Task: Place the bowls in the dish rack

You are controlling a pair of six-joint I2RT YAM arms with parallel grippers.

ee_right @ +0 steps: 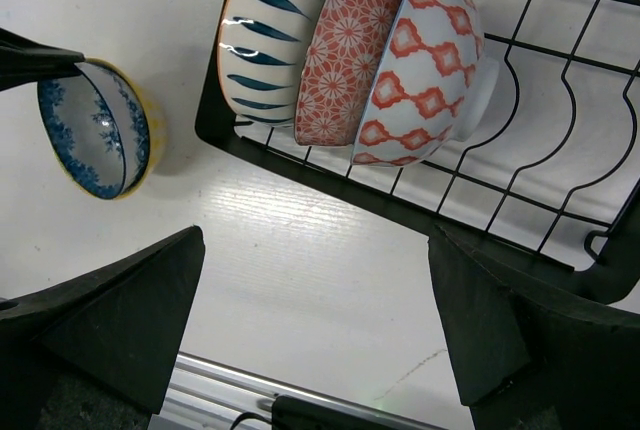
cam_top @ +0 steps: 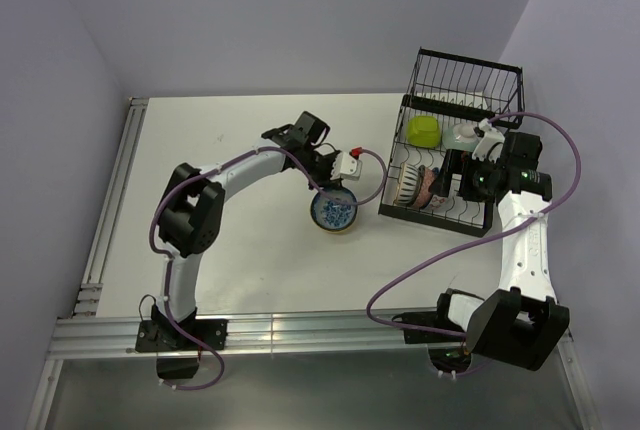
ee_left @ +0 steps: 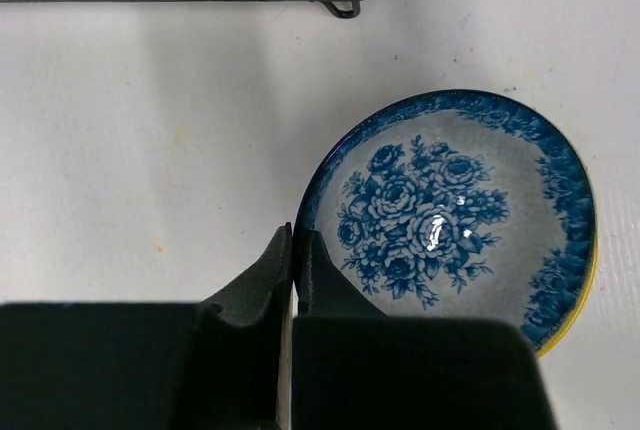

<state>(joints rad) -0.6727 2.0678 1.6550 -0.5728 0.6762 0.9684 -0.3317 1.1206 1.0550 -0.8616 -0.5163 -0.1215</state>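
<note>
Left wrist view: left gripper (ee_left: 296, 250) clamped on blue floral bowl (ee_left: 450, 210) rim, centre-right of frame. Right gripper (ee_right: 318, 340) gaped wide, empty, above dish rack (ee_right: 330, 178) holding three patterned bowls (ee_right: 350, 50).

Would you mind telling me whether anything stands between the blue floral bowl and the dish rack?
Nothing lies on the table between the blue floral bowl, pinched at its rim by the left pincer, and the dish rack. Three patterned bowls fill the rack's nearest slots, and the right arm hangs over the rack.
</note>
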